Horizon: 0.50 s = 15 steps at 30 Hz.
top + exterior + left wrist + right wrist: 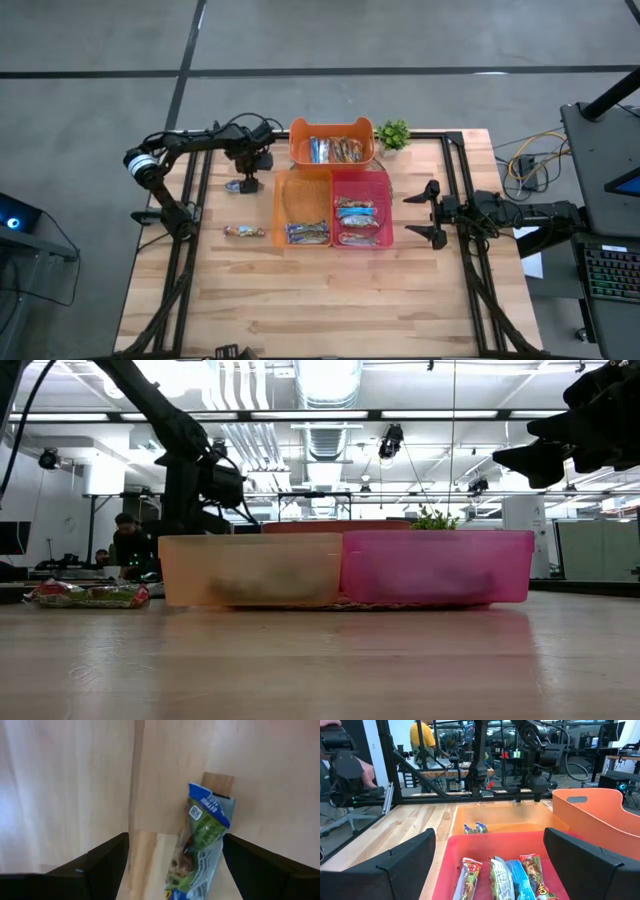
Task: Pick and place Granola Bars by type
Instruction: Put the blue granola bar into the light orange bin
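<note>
Here the left gripper hangs over a green-and-blue granola bar lying on the table just left of the orange bin; its fingers are spread wide and hold nothing. It should drop straight, straddle the wrapper's narrow width, then close.

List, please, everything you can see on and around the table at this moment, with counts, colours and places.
orange tub: one, far edge, bars inside.
pale orange bin: one, centre, bars at near end.
pink bin: one, touching the pale bin's right side, several bars.
loose bars: two; one green-blue under the left hand, one nearer, left of the bins.
potted plant: one, green, right of the tub.
left hand: open, above the bar.
right hand: open, right of the pink bin.
</note>
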### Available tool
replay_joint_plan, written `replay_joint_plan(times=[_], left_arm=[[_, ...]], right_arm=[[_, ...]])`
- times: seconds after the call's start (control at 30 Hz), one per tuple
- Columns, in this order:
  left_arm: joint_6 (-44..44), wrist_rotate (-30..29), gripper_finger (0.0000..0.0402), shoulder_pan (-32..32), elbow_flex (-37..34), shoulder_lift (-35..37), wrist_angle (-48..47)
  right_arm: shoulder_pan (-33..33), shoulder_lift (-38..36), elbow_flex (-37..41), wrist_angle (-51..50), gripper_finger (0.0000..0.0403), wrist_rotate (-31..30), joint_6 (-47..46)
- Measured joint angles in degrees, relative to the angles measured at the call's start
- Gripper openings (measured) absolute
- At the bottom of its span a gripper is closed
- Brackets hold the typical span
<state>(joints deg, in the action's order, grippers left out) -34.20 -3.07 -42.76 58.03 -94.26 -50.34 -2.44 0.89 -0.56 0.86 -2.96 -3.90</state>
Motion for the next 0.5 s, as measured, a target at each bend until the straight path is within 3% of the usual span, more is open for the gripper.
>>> replay_joint_plan(times=[0.33,0.5], left_arm=[[0.8,2.1,0.0290,0.2,-4.8,0.0,3.4],[1.2,1.7,0.0213,0.3,-5.1,0.0,4.3]], right_arm=[[0.0,0.0,0.0,0.0,0.0359,0.0,0.0],[0.0,0.0,0.0,0.0,0.0359,0.0,-0.1]])
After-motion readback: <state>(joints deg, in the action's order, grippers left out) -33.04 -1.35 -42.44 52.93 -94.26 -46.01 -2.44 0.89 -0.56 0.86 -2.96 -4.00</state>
